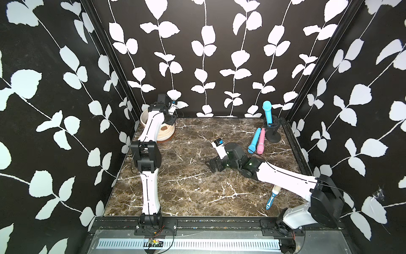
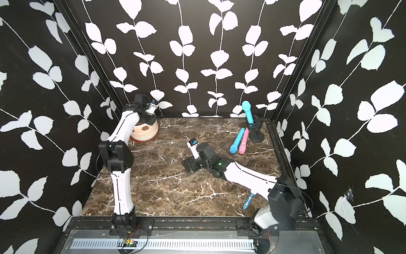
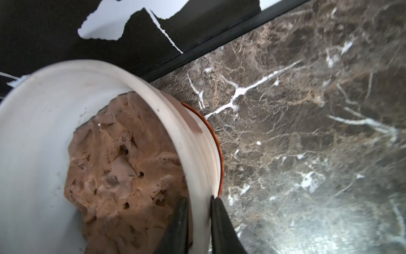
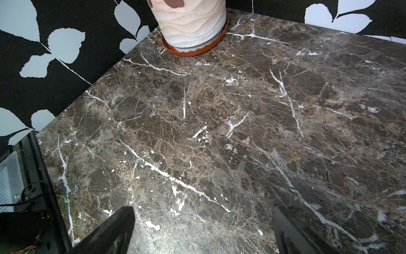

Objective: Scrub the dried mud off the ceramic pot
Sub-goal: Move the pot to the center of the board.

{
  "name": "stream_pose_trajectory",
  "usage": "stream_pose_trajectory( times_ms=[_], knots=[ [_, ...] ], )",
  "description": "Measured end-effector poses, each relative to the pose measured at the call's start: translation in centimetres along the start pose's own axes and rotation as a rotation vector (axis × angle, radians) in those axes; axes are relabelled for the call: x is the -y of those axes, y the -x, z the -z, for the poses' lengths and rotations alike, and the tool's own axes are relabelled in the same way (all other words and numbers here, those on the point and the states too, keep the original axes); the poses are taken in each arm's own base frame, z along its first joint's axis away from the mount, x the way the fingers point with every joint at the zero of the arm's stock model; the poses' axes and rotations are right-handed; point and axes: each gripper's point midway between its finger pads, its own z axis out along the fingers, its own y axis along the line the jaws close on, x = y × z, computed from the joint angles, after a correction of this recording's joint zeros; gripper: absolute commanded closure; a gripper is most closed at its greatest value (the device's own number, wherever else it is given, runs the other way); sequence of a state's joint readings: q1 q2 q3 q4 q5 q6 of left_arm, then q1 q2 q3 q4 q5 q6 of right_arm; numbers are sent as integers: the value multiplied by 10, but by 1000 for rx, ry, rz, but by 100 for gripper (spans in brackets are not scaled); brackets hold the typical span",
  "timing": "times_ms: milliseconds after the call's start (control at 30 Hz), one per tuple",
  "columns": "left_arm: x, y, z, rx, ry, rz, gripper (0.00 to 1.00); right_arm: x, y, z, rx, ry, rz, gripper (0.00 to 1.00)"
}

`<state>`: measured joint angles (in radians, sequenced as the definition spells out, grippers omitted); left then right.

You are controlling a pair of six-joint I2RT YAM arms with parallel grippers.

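Observation:
The cream ribbed ceramic pot [image 1: 163, 134] [image 2: 145, 135] [image 4: 193, 24] stands on a terracotta saucer [image 4: 189, 51] [image 3: 220, 158] in the far left corner. Reddish-brown patches of dried mud [image 1: 164, 128] [image 2: 144, 127] [image 3: 191, 123] [image 4: 174, 2] stick to its outer wall. My left gripper [image 3: 200, 211] [image 1: 170, 119] [image 2: 149, 119] is shut on the pot's rim [image 3: 66, 72], one finger inside and one outside. My right gripper [image 4: 202, 220] [image 1: 211, 165] [image 2: 188, 165] hangs open and empty low over the middle of the table.
Lumpy brown soil [image 3: 123, 165] lies low in the pot. A blue-and-white brush [image 1: 272, 196] [image 2: 249, 200] lies near the front right, partly under my right arm. Blue and pink microphones [image 1: 254, 140] [image 1: 261, 143] lie at the back right beside a black stand [image 1: 273, 137] holding another blue one [image 1: 268, 112].

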<state>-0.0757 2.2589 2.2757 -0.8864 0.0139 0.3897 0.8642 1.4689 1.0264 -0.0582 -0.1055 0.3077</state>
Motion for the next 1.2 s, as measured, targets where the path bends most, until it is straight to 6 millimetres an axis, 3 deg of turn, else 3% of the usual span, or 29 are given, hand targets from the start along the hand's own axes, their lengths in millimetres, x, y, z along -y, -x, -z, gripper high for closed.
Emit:
stream_pose_trajectory(
  times_ms=[200, 367, 533, 733, 967, 1067, 1200],
  knots=[
    [3, 0, 1, 16, -48, 65, 100, 2, -1, 2, -20, -13, 30, 0],
    [9, 0, 3, 43, -111, 60, 100, 23, -4, 9, -73, -82, 75, 0],
    [25, 1, 9, 75, -216, 72, 100, 80, 14, 35, -57, -266, 2, 0],
    [59, 0, 18, 74, -287, 44, 100, 148, 18, 93, 16, -520, -142, 0],
    [131, 7, 32, 64, -349, -64, 100, 200, -13, 163, 46, -794, -375, 0],
    [172, 9, 42, 75, -389, -130, 100, 216, -48, 188, -18, -909, -542, 0],
    [234, 9, 58, 85, -453, -231, 100, 220, -103, 219, -144, -1025, -769, 3]
  ],
)
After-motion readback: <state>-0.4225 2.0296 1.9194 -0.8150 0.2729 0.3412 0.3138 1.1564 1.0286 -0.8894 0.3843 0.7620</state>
